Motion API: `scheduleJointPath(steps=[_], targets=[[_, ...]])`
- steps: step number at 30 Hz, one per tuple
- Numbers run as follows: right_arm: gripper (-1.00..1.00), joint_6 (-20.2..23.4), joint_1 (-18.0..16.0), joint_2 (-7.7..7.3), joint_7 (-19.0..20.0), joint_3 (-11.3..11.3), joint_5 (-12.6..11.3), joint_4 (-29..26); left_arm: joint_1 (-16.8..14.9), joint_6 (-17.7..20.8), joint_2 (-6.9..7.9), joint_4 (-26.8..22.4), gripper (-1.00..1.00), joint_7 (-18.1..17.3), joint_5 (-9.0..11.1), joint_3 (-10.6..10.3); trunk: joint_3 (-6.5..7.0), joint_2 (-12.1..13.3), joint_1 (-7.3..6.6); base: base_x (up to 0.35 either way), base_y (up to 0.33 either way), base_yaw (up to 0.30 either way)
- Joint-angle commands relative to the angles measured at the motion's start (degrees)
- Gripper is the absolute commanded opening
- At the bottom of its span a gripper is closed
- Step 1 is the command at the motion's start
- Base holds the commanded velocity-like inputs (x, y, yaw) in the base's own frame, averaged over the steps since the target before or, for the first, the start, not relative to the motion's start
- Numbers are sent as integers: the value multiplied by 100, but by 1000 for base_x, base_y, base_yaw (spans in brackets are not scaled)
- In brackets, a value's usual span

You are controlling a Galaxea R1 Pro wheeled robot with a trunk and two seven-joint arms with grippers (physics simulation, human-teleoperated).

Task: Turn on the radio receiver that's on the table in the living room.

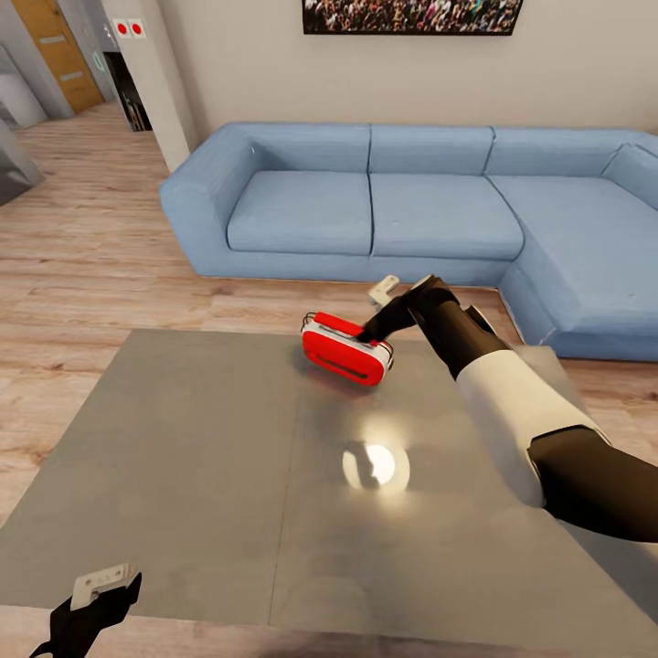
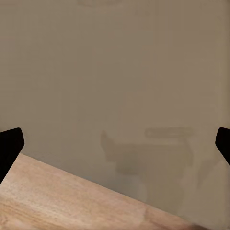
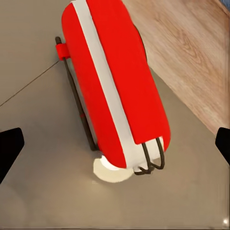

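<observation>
The red radio receiver [image 1: 345,355] with white trim lies near the far edge of the grey glossy table [image 1: 183,457]. My right gripper [image 1: 370,331] is right above it, at its far upper side, fingers spread open. In the right wrist view the radio receiver [image 3: 120,81] lies between and ahead of the two open fingertips [image 3: 9,146], with wide gaps on both sides, its thin dark wire handle alongside it, the table [image 3: 38,182] beneath. Whether a finger touches it I cannot tell. My left gripper [image 1: 91,594] hangs open over the table's near left corner, holding nothing; the left wrist view looks down on the table [image 2: 120,72] edge.
A blue L-shaped sofa [image 1: 411,210] stands beyond the table and wraps round on the right. Wood plank floor [image 1: 82,265] lies between sofa and table and to the left. A framed crowd picture [image 1: 411,14] hangs on the wall. A bright light reflection [image 1: 375,464] sits mid-table.
</observation>
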Motion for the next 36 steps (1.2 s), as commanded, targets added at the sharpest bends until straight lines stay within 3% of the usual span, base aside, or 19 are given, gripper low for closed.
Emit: scheduleJointPath(steps=[1,15,36], targets=[[100,0,0,-16,0,0,-5,-2,0,0,0,-1,100,0,0,0,0,0,0,0,0,0],[100,-117,0,-174,8,-9,-20,1,1,-6,-2,-7,100,3,4,0,0,0,0,36,-25,0],[100,-118,0,-174,15,-2,-12,106,0,-18,-17,-5,100,7,1,0,0,0,0,38,-28,0]])
